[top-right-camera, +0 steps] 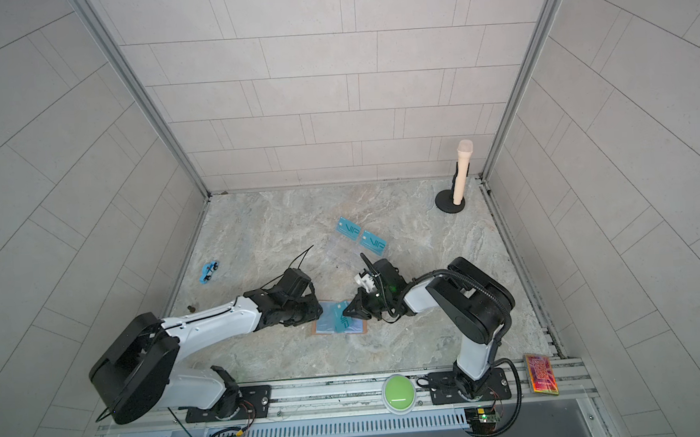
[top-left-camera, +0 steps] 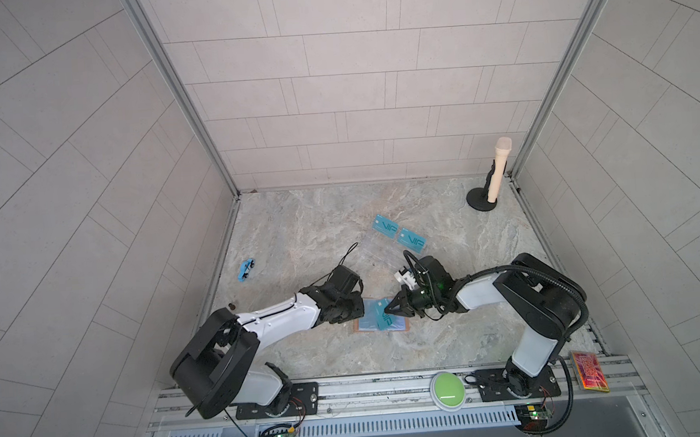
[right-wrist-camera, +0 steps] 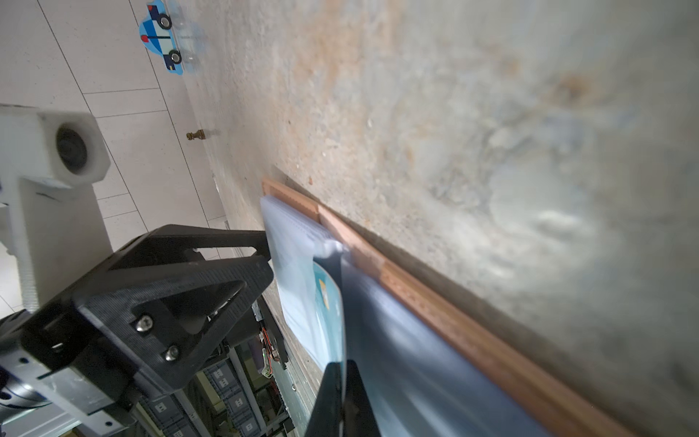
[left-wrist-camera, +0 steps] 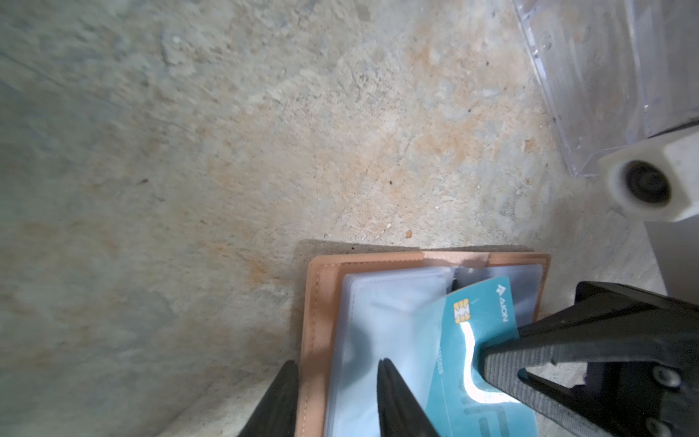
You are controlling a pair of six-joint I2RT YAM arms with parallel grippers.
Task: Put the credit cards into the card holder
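Observation:
The card holder (top-left-camera: pixel 367 321) (top-right-camera: pixel 325 324) lies open on the table, a tan cover (left-wrist-camera: pixel 321 302) (right-wrist-camera: pixel 416 287) with pale-blue pockets. My right gripper (top-left-camera: pixel 387 309) (top-right-camera: pixel 347 311) (right-wrist-camera: pixel 340 363) is shut on a teal credit card (top-left-camera: pixel 383 318) (left-wrist-camera: pixel 480 314) (right-wrist-camera: pixel 333 310). The card's chip end lies among the pocket leaves. My left gripper (left-wrist-camera: pixel 336 361) stands open astride the holder's left edge, one finger outside the cover and one over the pockets. In both top views its wrist hides the fingertips. Two more teal credit cards (top-left-camera: pixel 385 226) (top-left-camera: pixel 412 240) (top-right-camera: pixel 348 228) (top-right-camera: pixel 374 243) lie further back.
A clear acrylic stand (top-left-camera: pixel 373 253) (left-wrist-camera: pixel 605 75) sits just behind the grippers, under the two cards. A blue toy car (top-left-camera: pixel 246 270) (right-wrist-camera: pixel 162 38) and a small brown piece (top-left-camera: pixel 232 306) are at the left. A microphone on its stand (top-left-camera: pixel 499 168) is back right. A green button (top-left-camera: pixel 447 388) and an orange patterned slab (top-left-camera: pixel 590 370) are on the front rail.

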